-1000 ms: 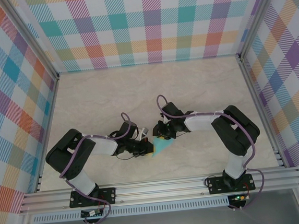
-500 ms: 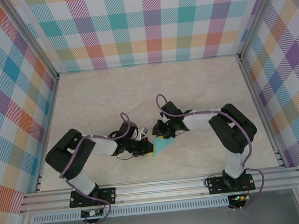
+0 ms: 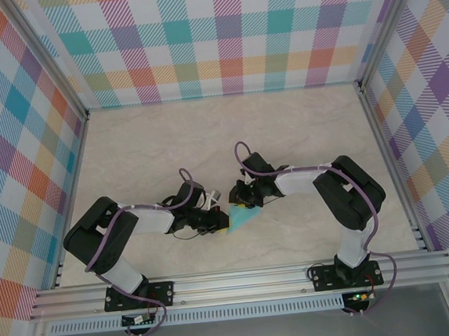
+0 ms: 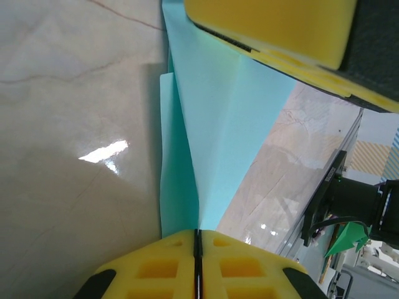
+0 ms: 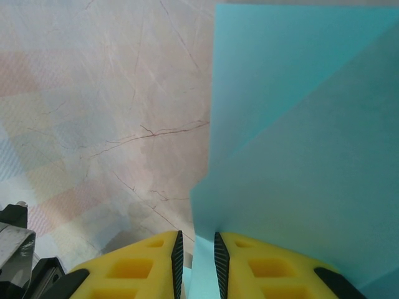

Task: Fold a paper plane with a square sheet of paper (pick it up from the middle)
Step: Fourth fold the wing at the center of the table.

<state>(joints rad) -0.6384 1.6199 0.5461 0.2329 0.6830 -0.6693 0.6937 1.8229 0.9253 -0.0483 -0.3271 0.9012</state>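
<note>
Both arms bend inward, low over the table (image 3: 167,141), wrists meeting near its front centre. The left gripper (image 4: 197,233) has its jaws pressed together on the narrow end of the paper plane (image 4: 218,124). The right gripper (image 5: 196,237) has its jaws part open at the other end.

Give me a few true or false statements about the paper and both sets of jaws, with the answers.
1. The folded paper is turquoise. True.
2. The left jaws stand wide open. False: they are shut on the folded paper.
3. The folded paper sits by the back wall of the table. False: it is toward the near edge, between the two arms.
4. The right jaws pinch the folded paper. False: they are part open at the paper.
</note>
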